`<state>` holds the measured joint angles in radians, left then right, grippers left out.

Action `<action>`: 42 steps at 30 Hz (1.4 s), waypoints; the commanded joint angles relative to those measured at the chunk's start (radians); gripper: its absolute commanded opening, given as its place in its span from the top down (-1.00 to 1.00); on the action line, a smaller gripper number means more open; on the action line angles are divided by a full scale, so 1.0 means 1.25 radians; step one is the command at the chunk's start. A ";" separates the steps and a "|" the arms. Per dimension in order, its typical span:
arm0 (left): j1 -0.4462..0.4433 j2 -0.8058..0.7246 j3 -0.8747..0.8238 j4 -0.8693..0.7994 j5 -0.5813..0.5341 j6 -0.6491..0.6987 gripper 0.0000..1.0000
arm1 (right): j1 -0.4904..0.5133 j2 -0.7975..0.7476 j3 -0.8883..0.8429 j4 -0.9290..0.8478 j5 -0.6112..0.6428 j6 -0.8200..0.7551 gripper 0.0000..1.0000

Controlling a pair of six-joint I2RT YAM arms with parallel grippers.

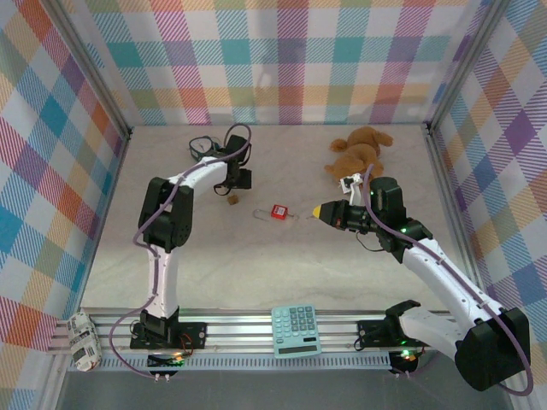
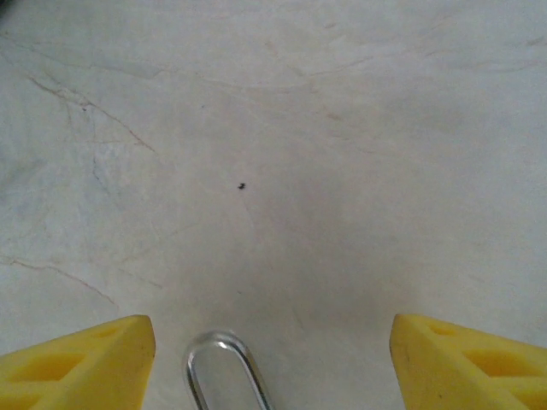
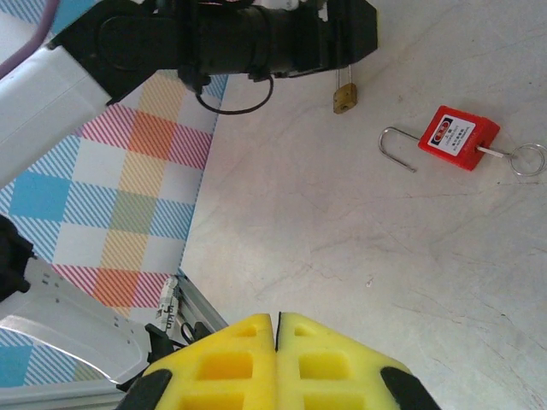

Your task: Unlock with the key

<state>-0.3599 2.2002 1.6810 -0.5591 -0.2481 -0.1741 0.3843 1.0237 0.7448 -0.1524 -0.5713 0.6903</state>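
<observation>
The key is in view. A small brass padlock (image 1: 232,199) (image 3: 345,99) stands on the table just below my left gripper (image 1: 239,181). In the left wrist view its silver shackle (image 2: 224,369) shows between the yellow fingers (image 2: 94,363), and the left gripper (image 2: 273,359) is open wide around it without touching. A red padlock (image 1: 278,211) (image 3: 457,135) lies mid-table with its shackle (image 3: 397,147) swung open. The key with its ring (image 3: 527,160) sticks out of its far end. My right gripper (image 1: 319,211) (image 3: 277,320) hovers right of the red padlock, shut, with nothing visible between its pads.
A brown plush toy (image 1: 359,154) lies at the back right behind the right arm. A teal calculator (image 1: 297,331) rests on the front rail (image 1: 239,329), and a white device (image 1: 79,340) sits at the rail's left end. Plaid walls (image 1: 51,171) close in the table.
</observation>
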 commanded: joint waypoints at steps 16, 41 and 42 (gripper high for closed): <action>0.011 -0.094 -0.142 -0.056 -0.048 0.001 -0.34 | -0.006 -0.001 0.034 0.015 -0.011 -0.016 0.93; 0.004 -0.234 -0.322 0.055 0.110 -0.066 -0.21 | -0.006 -0.031 0.019 0.014 -0.015 -0.008 0.93; 0.003 -0.234 -0.324 0.058 0.116 -0.067 -0.21 | -0.006 -0.034 0.018 0.011 -0.014 -0.007 0.93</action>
<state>-0.3569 1.9335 1.2854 -0.5163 -0.1642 -0.2398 0.3843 1.0039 0.7605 -0.1585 -0.5686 0.6796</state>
